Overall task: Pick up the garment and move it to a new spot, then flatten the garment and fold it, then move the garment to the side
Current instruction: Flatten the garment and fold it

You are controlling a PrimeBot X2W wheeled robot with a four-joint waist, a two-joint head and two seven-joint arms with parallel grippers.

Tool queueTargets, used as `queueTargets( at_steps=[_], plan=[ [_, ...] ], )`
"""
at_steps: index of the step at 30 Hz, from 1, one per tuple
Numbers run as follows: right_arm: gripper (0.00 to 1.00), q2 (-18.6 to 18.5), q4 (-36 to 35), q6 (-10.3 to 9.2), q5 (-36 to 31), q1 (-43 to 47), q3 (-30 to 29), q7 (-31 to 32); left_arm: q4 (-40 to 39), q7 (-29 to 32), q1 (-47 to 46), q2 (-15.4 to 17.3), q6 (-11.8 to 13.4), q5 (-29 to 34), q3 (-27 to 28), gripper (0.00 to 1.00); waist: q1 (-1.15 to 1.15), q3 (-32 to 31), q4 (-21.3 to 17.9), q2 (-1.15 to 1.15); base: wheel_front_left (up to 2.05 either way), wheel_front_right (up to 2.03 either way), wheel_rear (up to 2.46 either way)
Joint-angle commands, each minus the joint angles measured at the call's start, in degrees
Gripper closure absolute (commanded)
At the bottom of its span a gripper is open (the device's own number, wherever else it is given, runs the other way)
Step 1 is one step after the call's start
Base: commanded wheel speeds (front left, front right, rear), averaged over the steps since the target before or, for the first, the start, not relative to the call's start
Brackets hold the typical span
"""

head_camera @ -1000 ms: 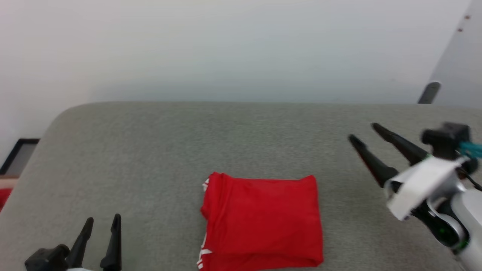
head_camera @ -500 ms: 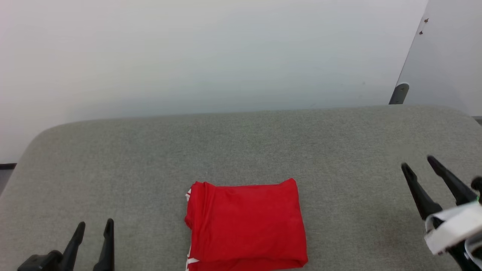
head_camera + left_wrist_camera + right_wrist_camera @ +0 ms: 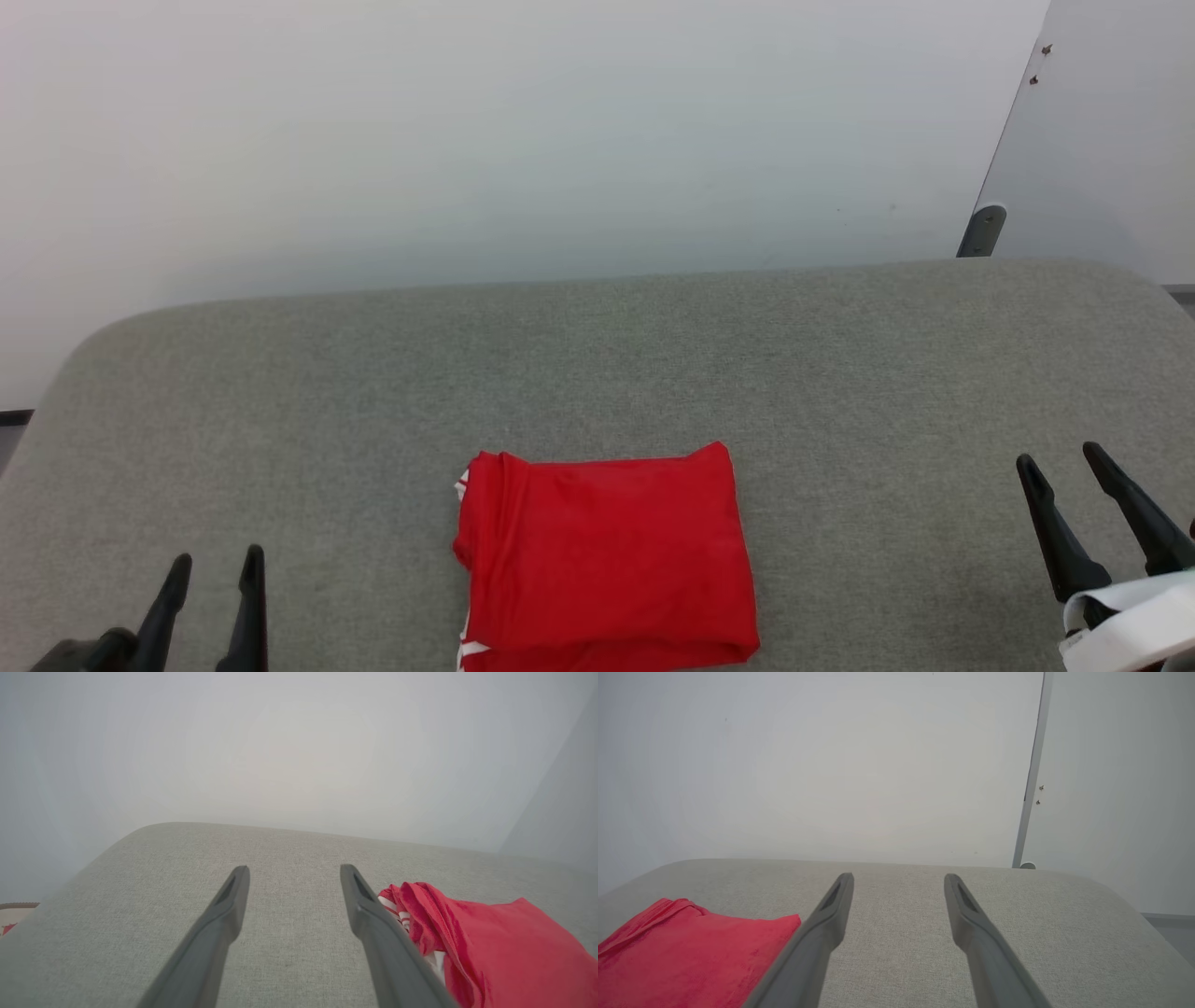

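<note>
The folded shirt [image 3: 605, 560] lies on the grey cushion [image 3: 597, 355] between the left gripper [image 3: 217, 560] and right gripper [image 3: 1060, 457], both well clear, fingers spread and empty.

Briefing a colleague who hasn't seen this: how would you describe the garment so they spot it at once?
A grey fabric-covered surface stands before a pale wall. Near its front edge, between the left gripper and the right gripper, lies the garment, folded into a rectangle. It is bright red, with white striped trim at its left edge.
</note>
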Motion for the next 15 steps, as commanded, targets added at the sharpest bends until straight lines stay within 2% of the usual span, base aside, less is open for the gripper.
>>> queueTargets(
  at_steps=[1,15],
  plan=[
    [0.0,0.2,-0.4,-0.02,-0.4,1.1,-0.5,-0.2,-0.1,-0.2,0.7,-0.2,0.0,0.3,0.3,0.0,0.0,-0.1,0.1,0.0,0.0,0.0,0.0],
    [0.0,0.9,-1.4,-0.02,-1.7,3.1,-1.6,-0.2,-0.2,-0.2,1.4,-1.2,-0.7,0.9,1.8,0.0,0.0,-0.9,0.7,0.0,0.0,0.0,0.0]
  ],
)
